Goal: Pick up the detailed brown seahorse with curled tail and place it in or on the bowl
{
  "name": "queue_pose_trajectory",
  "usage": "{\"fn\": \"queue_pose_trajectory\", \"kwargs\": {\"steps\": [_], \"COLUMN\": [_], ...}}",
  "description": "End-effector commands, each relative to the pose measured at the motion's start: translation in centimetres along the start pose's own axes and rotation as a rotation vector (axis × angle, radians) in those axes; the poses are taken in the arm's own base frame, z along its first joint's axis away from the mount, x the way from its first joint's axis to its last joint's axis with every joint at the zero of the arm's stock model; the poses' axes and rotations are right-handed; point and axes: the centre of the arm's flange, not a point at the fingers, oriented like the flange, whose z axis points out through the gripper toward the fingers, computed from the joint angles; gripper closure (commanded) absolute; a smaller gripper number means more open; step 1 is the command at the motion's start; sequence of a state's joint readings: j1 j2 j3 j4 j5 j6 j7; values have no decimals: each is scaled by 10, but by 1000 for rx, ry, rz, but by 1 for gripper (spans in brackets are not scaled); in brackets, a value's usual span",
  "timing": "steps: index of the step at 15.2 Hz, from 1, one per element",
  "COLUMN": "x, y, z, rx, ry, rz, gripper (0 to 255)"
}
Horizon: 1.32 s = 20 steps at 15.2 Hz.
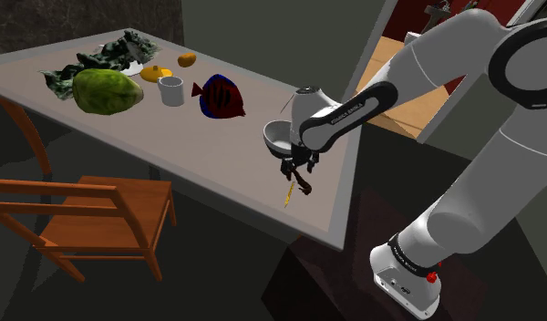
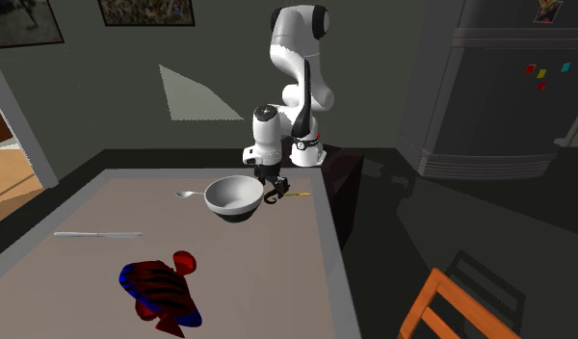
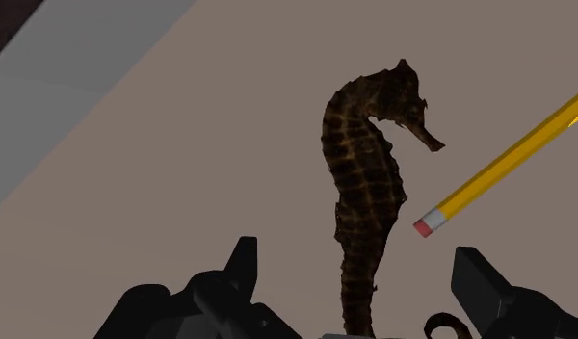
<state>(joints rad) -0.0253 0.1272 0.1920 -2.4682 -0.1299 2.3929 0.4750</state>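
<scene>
The dark brown seahorse (image 3: 364, 173) lies flat on the grey table, its curled tail (image 3: 441, 325) close to the hand. My gripper (image 3: 359, 279) hangs just above it, open, one black finger (image 3: 241, 265) on each side of its lower body and neither touching it. From the shoulder view the gripper (image 1: 295, 171) sits low over the table's near corner with the seahorse (image 1: 303, 187) under it. The white bowl (image 1: 278, 137) stands right beside the hand. In the second exterior view the bowl (image 2: 232, 195) is to the left of the gripper (image 2: 273, 183) and the seahorse (image 2: 274, 199).
A yellow pencil (image 3: 509, 159) with a pink eraser lies close beside the seahorse's snout. A spoon (image 2: 188, 195) and a knife (image 2: 97, 234) lie on the table beyond the bowl, along with a red-blue fish (image 1: 221, 97), a mug (image 1: 172, 90) and produce (image 1: 105, 91). A wooden chair (image 1: 89, 214) stands by the table.
</scene>
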Motion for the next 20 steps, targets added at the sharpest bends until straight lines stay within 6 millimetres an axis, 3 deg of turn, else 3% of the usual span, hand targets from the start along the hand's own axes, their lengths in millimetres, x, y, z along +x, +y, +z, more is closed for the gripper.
{"fn": "queue_pose_trajectory", "kwargs": {"steps": [1, 6, 7, 16, 20], "x": [1, 1, 1, 1, -3], "y": [0, 0, 0, 0, 3], "z": [2, 2, 2, 2, -19], "rx": [0, 0, 0, 0, 0], "ry": [0, 0, 0, 0, 0], "rz": [0, 0, 0, 0, 0], "gripper": [0, 0, 255, 255, 255]}}
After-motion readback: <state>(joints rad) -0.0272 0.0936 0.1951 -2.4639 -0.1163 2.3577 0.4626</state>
